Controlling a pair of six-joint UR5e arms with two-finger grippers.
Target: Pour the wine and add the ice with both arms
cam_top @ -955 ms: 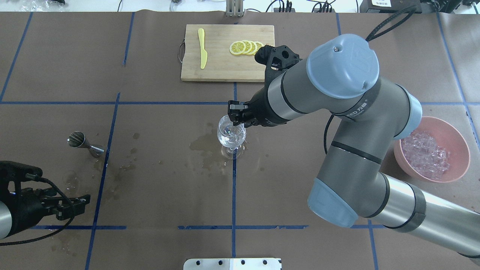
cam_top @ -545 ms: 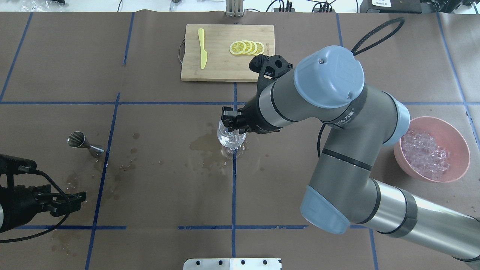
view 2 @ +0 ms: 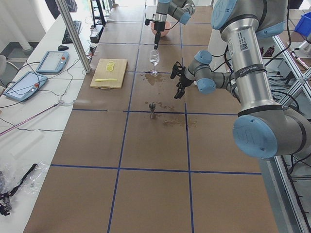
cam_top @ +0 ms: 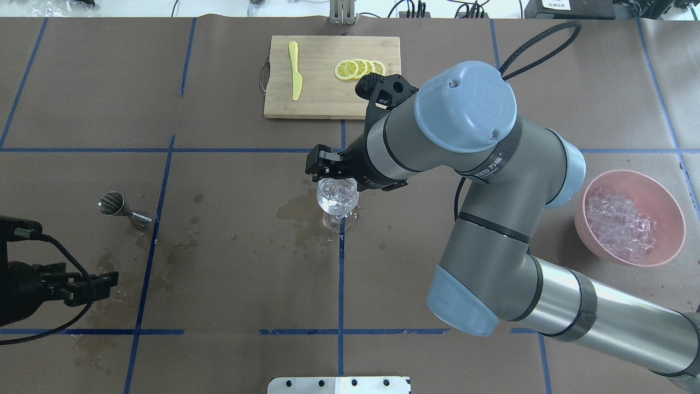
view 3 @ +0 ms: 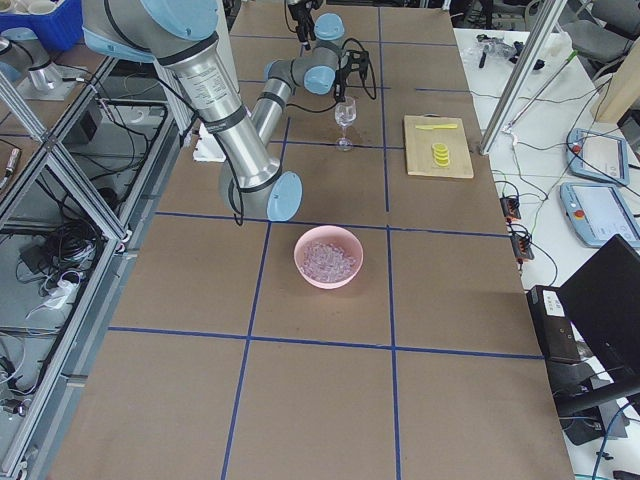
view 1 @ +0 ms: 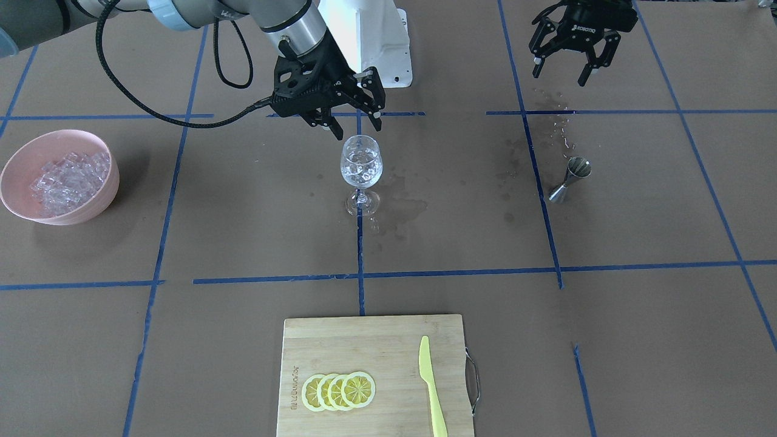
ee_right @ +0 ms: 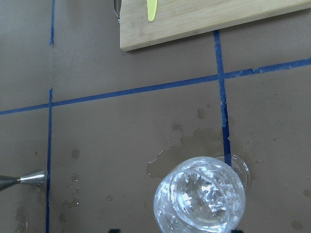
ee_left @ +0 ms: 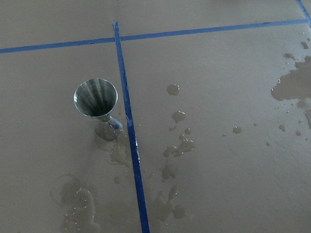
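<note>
A clear wine glass (view 1: 361, 165) stands upright at the table's middle. It holds several small clear ice cubes (ee_right: 201, 194) and a little colourless wine that barely shows. My right gripper (view 1: 357, 128) hovers just above the glass's rim, fingers spread and empty; in the overhead view it (cam_top: 324, 169) sits over the rim's far left side. My left gripper (view 1: 561, 74) is open and empty, near the robot's side of the table. It shows at the overhead view's left edge (cam_top: 104, 284). A pink bowl (view 1: 103, 200) of ice cubes (view 1: 64, 176) stands on my right.
A steel jigger (view 1: 570, 176) stands upright by wet spots, in front of my left gripper. A puddle (cam_top: 298, 210) lies beside the glass's foot. A bamboo cutting board (view 1: 376, 346) at the far edge carries lemon slices (view 1: 339, 390) and a yellow knife (view 1: 431, 388).
My right gripper has slid left across the top of the glass and the arm has swung with it. My left gripper has risen a little.
</note>
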